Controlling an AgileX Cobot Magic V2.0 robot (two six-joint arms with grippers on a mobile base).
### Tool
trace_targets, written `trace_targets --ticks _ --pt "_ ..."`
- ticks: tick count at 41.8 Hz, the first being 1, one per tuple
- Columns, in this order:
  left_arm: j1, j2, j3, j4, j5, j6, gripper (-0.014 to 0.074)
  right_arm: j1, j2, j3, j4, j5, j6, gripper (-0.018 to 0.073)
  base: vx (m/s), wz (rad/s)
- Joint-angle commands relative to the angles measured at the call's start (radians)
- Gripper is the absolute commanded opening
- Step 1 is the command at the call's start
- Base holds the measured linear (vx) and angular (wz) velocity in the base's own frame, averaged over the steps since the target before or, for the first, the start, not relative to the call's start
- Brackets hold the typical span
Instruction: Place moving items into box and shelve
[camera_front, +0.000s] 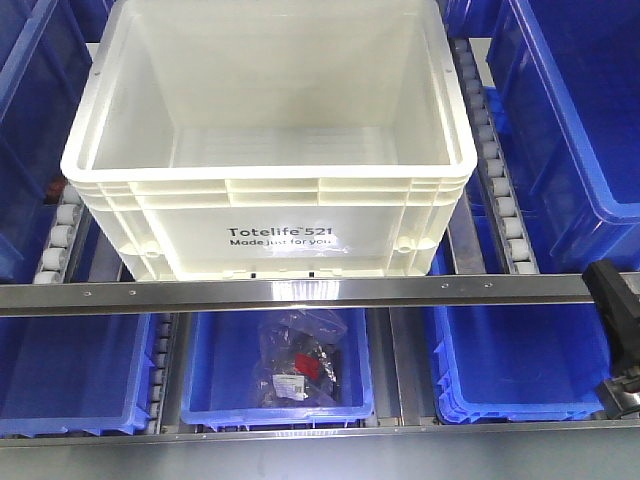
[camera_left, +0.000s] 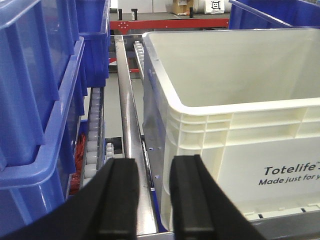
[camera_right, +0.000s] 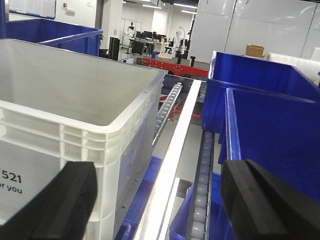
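Left of the white box, blue bins crowd the rack, and a roller track runs down beside the box's left wall. The left gripper hangs low at the box's front-left corner, its jaws a narrow gap apart with nothing between them, only the shelf rail showing through.

The box itself sits on the upper shelf level, its printed face against the front metal rail. It looks already shelved, or very nearly so. What can be seen of its inside, the walls and far floor, is bare; I can see no soft toys in any view, though the near part of the floor is hidden behind the front wall. So I cannot tell whether the packing was done. Below the box, a lower blue bin holds a clear bag of dark odds and ends, which do not look like the toys.

Right of the box, the right gripper has its jaws spread wide and empty, aimed along the rail between the box's right wall and more blue bins. Judging by both arms standing free, what remains is perhaps a final push inward, or backing off.
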Motion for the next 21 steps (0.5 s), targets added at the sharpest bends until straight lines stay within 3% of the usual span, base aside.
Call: trace_targets --ticks 1,6,11,21 --pt "-0.006 0.014 -0.028 -0.015 -0.059 -0.008 0.0162 0.000 0.005 -0.028 -0.006 -0.093 -0.008 0.0443 0.00 0.00" --pt "-0.006 0.014 -0.028 -0.015 -0.058 -0.008 -0.0003 0.000 0.005 -0.028 -0.006 -0.092 -0.008 0.0205 0.00 0.00" --pt "-0.006 0.014 -0.028 -0.015 -0.058 -0.006 -0.0009 0.000 0.005 -0.028 -0.006 -0.092 -0.008 -0.0017 0.00 0.00" --pt "-0.006 0.014 -0.028 -0.015 -0.036 -0.006 -0.0008 0.000 0.005 -0.028 0.000 -0.092 -0.005 -0.0009 0.00 0.00"
